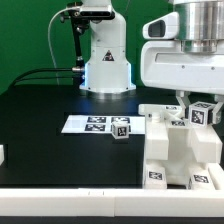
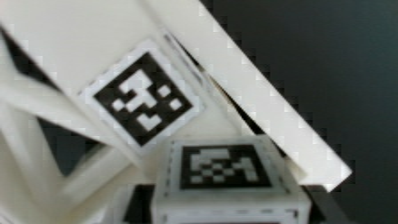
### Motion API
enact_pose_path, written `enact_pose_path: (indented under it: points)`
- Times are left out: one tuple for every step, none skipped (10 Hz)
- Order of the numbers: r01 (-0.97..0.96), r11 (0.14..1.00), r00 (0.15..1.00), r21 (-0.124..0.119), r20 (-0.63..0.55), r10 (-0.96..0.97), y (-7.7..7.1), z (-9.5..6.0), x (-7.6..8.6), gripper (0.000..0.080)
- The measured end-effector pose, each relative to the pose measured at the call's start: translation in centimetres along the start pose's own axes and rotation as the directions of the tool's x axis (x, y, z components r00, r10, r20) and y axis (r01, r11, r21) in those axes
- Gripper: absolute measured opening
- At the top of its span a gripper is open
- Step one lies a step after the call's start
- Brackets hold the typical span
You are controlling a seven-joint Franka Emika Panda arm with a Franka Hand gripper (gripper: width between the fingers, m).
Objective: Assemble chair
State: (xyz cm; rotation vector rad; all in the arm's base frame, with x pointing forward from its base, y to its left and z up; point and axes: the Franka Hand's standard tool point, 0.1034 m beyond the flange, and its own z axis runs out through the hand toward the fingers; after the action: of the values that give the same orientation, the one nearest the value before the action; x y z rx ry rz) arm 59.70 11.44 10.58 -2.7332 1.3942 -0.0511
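The chair (image 1: 178,150) was not done yet. Its white pieces stood bunched together at about four o'clock in the exterior view, on the black table (image 1: 40,140). The gripper (image 1: 190,106) hung right over the top of them, at about three o'clock, close to a piece with a tag (image 1: 203,113) on it. Its fingers were just above the white parts, closed narrow and pinching that tagged piece. In the wrist view, a long white bar (image 2: 249,90) and a small block (image 2: 222,172) filled almost everything, very close up.

I think the step was grabbing one chair piece, or fitting it to the rest. The next move would need a snug, straight hold on that piece, with no bumping the others. A little white block (image 1: 120,128) sat apart, just under the middle toward six o'clock, at the end of the marker board (image 1: 90,123). It probably had to be picked up later.
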Motion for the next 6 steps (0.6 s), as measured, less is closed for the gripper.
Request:
enact_pose_path:
  points:
    - [-0.138,0.990,0.990,0.000,0.007,0.138,0.11,0.02,0.07,0.0262]
    - [-0.256,0.967,0.966,0.003,0.020,0.256,0.14,0.04,0.04,0.0262]
    - [-0.395,0.919,0.918,0.004,0.036,0.395,0.17,0.05,0.00,0.0264]
    - [-0.497,0.868,0.867,0.001,0.042,0.497,0.15,0.06,-0.05,0.0264]
    - [-0.598,0.801,0.800,-0.002,0.045,0.598,0.16,0.07,-0.07,0.0264]
    - [-0.654,0.757,0.756,-0.002,0.047,0.653,0.15,0.08,-0.09,0.0264]
